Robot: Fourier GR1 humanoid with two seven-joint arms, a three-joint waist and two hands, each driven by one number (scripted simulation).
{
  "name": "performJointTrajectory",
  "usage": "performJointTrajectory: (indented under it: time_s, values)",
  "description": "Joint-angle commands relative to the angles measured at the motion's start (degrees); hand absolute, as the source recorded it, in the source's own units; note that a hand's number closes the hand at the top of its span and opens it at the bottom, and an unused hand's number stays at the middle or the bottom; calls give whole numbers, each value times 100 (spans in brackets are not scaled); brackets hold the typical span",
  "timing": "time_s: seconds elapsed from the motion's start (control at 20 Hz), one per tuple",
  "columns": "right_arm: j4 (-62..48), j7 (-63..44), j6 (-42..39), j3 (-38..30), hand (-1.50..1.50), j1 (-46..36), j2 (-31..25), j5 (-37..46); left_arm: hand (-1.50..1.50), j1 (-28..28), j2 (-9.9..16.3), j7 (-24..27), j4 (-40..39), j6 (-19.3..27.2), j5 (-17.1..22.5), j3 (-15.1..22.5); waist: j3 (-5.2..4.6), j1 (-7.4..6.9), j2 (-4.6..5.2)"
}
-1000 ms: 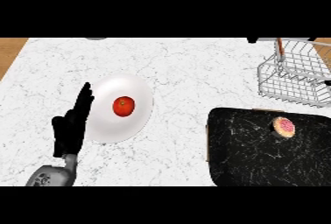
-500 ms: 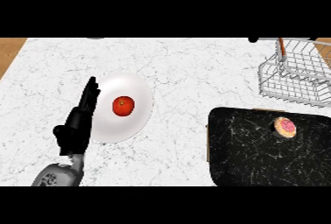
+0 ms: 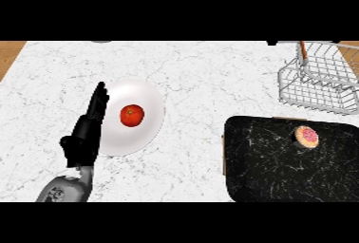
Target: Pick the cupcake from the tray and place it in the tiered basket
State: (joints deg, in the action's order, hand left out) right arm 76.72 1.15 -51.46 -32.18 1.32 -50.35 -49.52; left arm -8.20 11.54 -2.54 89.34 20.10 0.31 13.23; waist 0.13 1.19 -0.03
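A small cupcake (image 3: 306, 136) with pink frosting sits near the far edge of a black marbled tray (image 3: 280, 166) at the lower right. The wire tiered basket (image 3: 319, 78) stands at the far right of the counter, beyond the tray. My left hand (image 3: 85, 130) rests at the left with its fingers straight and pointing away, beside a white plate. It is far from the cupcake and holds nothing. My right hand does not show.
A white plate (image 3: 144, 137) holds a red tomato (image 3: 132, 115) right next to my left hand. The white marble counter (image 3: 210, 71) spreads between plate, tray and basket. A wooden floor strip (image 3: 8, 57) shows at the far left.
My left hand has drifted slightly toward the plate and a little up the view. The cupcake, tray and basket have stayed where they were.
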Motion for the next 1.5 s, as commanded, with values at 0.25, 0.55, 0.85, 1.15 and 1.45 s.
performJointTrajectory:
  time_s: [0.25, 0.55, 0.85, 1.15, 1.45]
  values:
    - [1857, 216, -116, -488, -150, -33, -984, 2856, 0, -131, 77, -261, 169, -87, 9, -32, -1, -82, -18]
    - [3138, -275, 292, -69, -150, 287, -553, 3760, 0, 66, 67, 93, 60, -193, 17, -141, -14, -82, -9]
    - [3452, -1063, 505, 678, -150, -220, -239, 3962, 0, 76, -73, -264, 414, -229, -125, -98, -14, -148, -2]
    - [3647, -1869, 77, 874, -150, -387, -436, 3766, 0, 113, -275, -113, 278, -208, -384, 1, -16, -138, 1]
    - [3815, -2211, -149, 1142, -150, -400, -163, 4197, 0, 2, -480, -63, 43, -200, -457, -115, -14, -135, 4]
